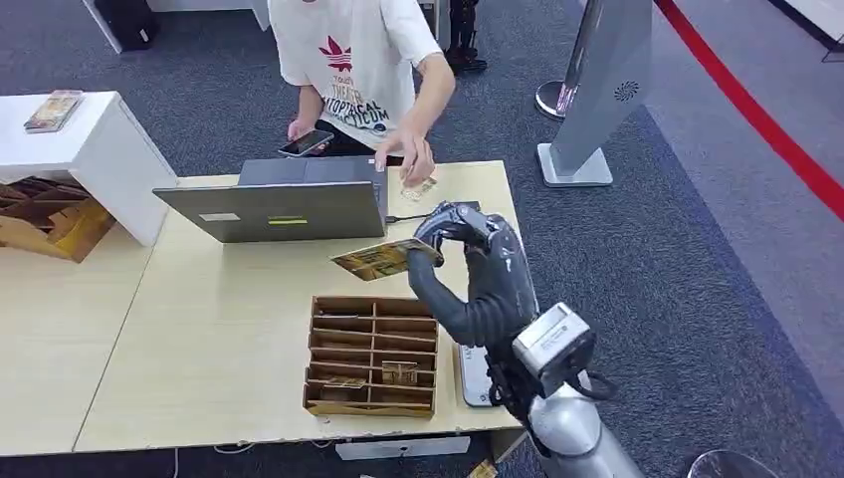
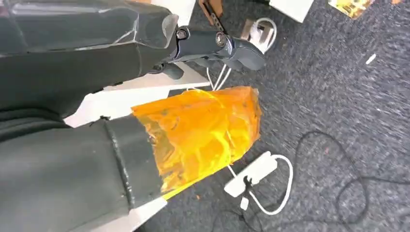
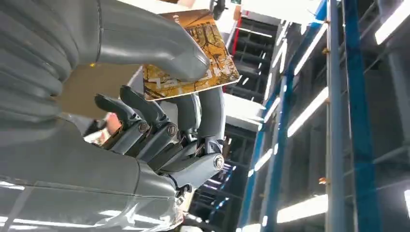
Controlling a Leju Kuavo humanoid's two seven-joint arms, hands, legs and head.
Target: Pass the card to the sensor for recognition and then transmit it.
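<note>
Right hand (image 1: 460,231) pinches the patterned card (image 1: 383,259) above the wooden organizer (image 1: 372,356), just short of the laptop (image 1: 274,204); sensing and handover seemingly remain.

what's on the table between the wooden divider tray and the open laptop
Bare tabletop separates the tray from the laptop; the card in the right robot hand hangs above it, head view.

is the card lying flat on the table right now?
No, the right hand holds the card pinched in the air above the table, between the laptop and the wooden organizer.
</note>
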